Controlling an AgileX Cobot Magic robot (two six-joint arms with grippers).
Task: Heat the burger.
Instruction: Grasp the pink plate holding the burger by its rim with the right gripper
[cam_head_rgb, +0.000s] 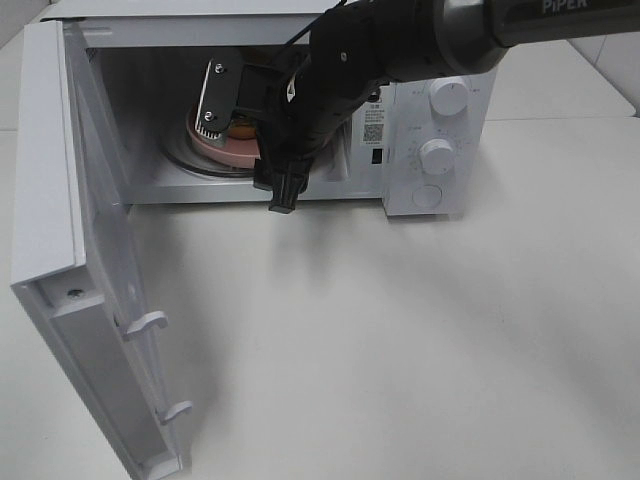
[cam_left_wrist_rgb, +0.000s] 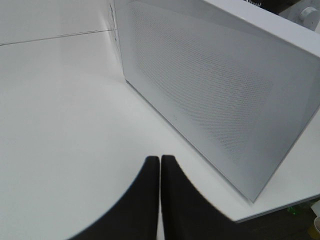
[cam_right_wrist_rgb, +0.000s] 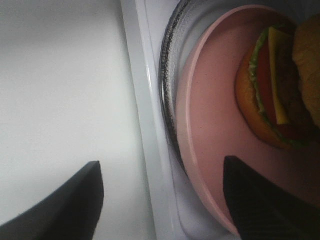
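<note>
boxy white microwave (cam_head_rgb: 430, 150), dotted mesh door; round pink plate (cam_right_wrist_rgb: 210, 125); golden-bun burger (cam_right_wrist_rgb: 275, 95), yellow cheese, red tomato, green lettuce.

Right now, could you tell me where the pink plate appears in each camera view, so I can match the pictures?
Exterior high: the pink plate sits inside the open microwave, partly hidden by the right arm.
Left wrist: not in it; mostly the microwave's open door shows.
Right wrist: it fills the right half, on the glass turntable, carrying the burger.
Shared landmark: the microwave.
</note>
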